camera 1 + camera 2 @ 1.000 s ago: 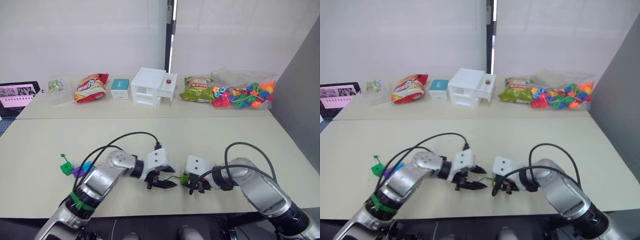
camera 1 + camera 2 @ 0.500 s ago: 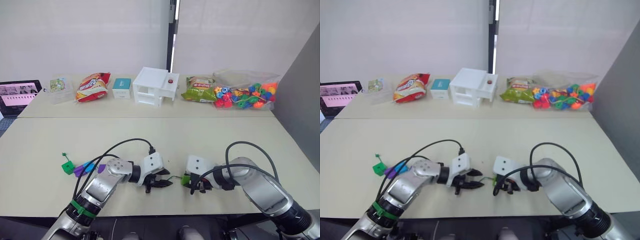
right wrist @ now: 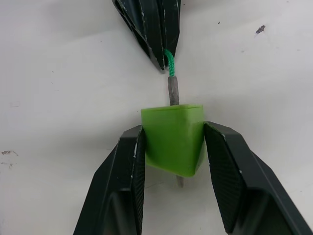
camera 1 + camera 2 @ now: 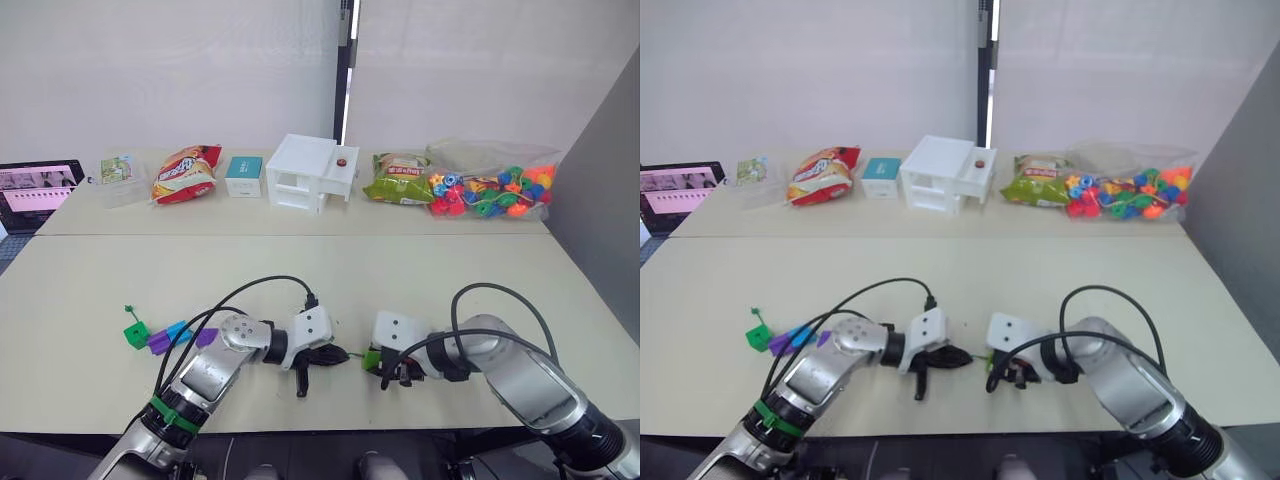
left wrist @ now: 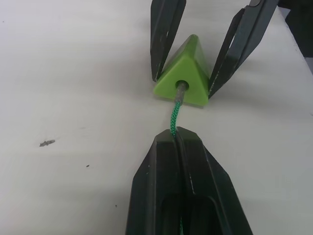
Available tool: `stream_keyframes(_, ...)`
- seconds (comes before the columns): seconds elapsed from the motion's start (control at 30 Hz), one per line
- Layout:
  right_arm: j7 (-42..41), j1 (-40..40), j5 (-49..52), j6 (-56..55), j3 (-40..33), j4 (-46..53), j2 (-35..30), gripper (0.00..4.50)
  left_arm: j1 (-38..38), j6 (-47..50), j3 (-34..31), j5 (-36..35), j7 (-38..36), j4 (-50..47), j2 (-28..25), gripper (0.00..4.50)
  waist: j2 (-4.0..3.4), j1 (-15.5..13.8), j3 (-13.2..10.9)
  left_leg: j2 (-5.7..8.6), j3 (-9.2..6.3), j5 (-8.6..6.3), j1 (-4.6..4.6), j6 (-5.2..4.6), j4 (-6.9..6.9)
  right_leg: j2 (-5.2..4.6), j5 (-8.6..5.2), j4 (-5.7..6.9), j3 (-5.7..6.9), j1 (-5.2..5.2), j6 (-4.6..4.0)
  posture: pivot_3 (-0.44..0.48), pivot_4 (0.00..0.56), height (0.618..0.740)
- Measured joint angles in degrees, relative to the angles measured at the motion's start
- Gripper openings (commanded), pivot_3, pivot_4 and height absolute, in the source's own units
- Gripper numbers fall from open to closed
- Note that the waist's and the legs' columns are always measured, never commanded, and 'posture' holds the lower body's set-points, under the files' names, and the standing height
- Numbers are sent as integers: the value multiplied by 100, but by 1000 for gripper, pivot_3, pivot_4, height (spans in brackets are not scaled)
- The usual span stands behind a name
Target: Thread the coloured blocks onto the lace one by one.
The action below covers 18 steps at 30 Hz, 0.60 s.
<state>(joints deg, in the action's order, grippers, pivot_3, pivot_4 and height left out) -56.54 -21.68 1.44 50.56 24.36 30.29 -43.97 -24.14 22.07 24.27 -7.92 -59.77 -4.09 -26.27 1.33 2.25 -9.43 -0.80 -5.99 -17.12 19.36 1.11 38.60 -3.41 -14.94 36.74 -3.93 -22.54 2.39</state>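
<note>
Grippers meet low on the pale counter (image 4: 420, 290) in the eye views: the left gripper (image 4: 325, 357) faces the right gripper (image 4: 382, 369), with a row of small green, purple and blue plastic blocks (image 4: 165, 335) well to the left. Left wrist view: the left gripper is closed on the thin green cord lace (image 5: 174, 113), whose stiff tip enters the light green plastic block (image 5: 184, 78). Right wrist view: the right gripper clamps that block between its fingers (image 3: 127, 166).

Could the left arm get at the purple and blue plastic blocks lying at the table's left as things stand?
Probably not right away: the left gripper is shut on the green lace, feeding its tip into the light green block. The purple and blue blocks lie partly behind that arm and its cables.
</note>
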Motion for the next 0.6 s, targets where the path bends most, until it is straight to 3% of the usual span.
stream_keyframes(0.6, 44, 4, 4, 137, 21, 66, -17, 1305, -474, 0, 359, 339, -31, 257, 433, 13, 0, -19, 0, 2, 0, 0, 0, 0, 0, -1, 0, -5, 0, 5, 1, 0, 150, 740)
